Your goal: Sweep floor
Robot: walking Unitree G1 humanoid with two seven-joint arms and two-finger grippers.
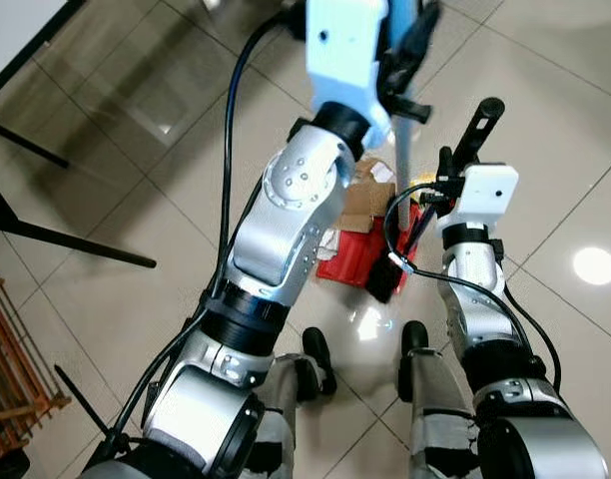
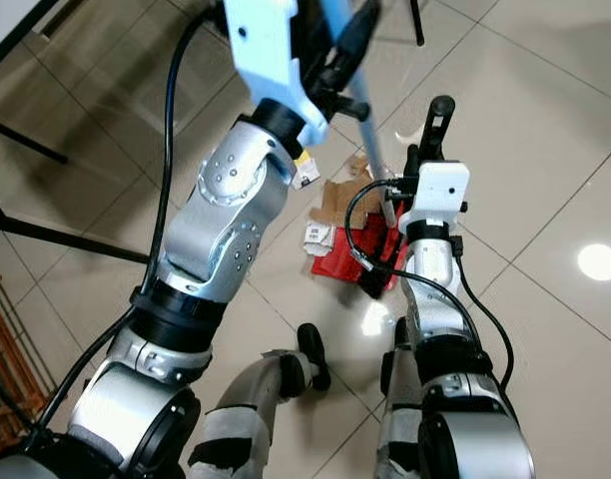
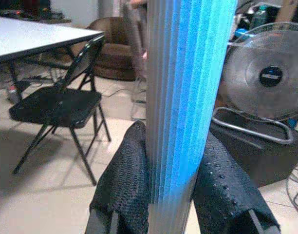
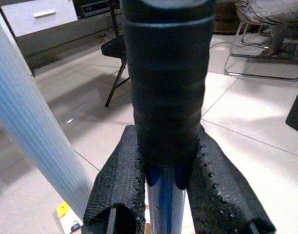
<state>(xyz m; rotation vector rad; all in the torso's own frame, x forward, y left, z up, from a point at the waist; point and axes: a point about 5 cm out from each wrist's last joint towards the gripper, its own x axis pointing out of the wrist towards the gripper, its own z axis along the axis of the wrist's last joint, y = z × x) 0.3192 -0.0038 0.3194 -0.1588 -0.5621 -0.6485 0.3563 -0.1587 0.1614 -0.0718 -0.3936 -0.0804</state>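
My left gripper (image 3: pixel 171 195) is clamped on the pale blue broom handle (image 3: pixel 188 97); my right gripper (image 4: pixel 166 195) is closed around the dustpan's black-gripped handle (image 4: pixel 166 83). Cardboard scraps (image 2: pixel 337 200) lie by the red dustpan (image 1: pixel 350 261) in front of my feet. A folding chair (image 3: pixel 66 102) and fan (image 3: pixel 268 78) stand nearby.

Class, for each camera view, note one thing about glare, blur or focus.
Left eye view: round lamp glare on the floor tiles. Right eye view: the left gripper is blurred. Left wrist view: the pale blue broom handle is close and soft. Right wrist view: the black grip is fairly sharp.
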